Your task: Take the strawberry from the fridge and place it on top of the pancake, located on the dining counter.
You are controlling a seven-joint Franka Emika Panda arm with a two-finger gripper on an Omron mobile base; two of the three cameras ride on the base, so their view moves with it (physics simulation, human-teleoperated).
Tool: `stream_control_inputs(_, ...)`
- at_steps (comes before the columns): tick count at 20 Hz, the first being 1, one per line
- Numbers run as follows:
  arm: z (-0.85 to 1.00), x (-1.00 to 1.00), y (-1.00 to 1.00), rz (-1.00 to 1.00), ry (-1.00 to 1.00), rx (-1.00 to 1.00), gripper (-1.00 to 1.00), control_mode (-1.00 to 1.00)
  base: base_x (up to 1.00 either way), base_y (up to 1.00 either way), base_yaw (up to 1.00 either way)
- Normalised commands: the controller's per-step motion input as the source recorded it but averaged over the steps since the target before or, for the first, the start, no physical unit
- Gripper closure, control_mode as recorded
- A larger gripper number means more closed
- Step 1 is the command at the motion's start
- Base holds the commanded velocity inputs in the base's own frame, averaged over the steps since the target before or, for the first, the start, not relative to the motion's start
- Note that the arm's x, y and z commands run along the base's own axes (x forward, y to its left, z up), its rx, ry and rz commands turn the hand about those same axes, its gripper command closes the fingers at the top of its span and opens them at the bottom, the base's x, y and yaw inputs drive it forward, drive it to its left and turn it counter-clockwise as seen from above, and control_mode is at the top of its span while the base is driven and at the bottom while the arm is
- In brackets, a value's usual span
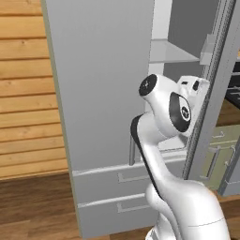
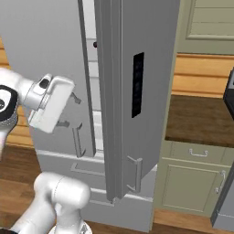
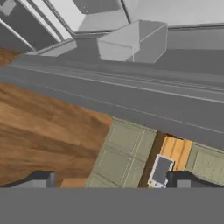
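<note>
1. Left base view: the fridge point(image 1: 98, 93) is filling the left and middle, its left door closed and its right door point(image 1: 218, 89) swung open toward the camera. The arm point(image 1: 164, 136) is rising in front of the gap between them, with a pale shelf point(image 1: 171, 51) showing above it inside.

2. Right base view: the hand point(image 2: 48, 107) is sitting at the left, its fingers point(image 2: 68, 112) pointing right toward the narrow opening point(image 2: 93, 82) beside the open door's edge. A small dark-red spot point(image 2: 95, 45) is showing high in that opening; I am judging it may be the strawberry, but it is too small to be sure.

3. If so, the fruit is lying up and to the right of the fingers, deeper in the fridge, so the coming reach is calling for a rise and a push inward.

4. Room is looking tight: the open door's edge is standing just right of the hand and the closed door just behind it, leaving a slim slot.

5. Hand view: the two tips point(image 3: 43, 179) are showing well apart with nothing between them, so the fingers are standing wide and empty. Door edges, wood floor and green cabinets are lying beyond.
</note>
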Motion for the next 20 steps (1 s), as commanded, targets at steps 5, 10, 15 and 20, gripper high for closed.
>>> stream_control_inputs(5, -0.03, 1.00, -0.55, 0.01, 0.73, -0.40, -1.00, -1.00, 0.00, 0.00, 0.00)
stream_control_inputs(10, 0.00, 0.41, -0.17, 0.00, 0.46, -0.26, -1.00, -1.00, 0.00, 0.00, 0.00)
stream_control_inputs(15, 0.00, -0.02, -0.86, 0.00, 0.16, -0.01, -1.00, -1.00, 0.00, 0.00, 0.00)
stream_control_inputs(20, 0.00, -0.50, -1.00, -0.02, 0.07, 0.00, -1.00, -1.00, 0.00, 0.00, 0.00)
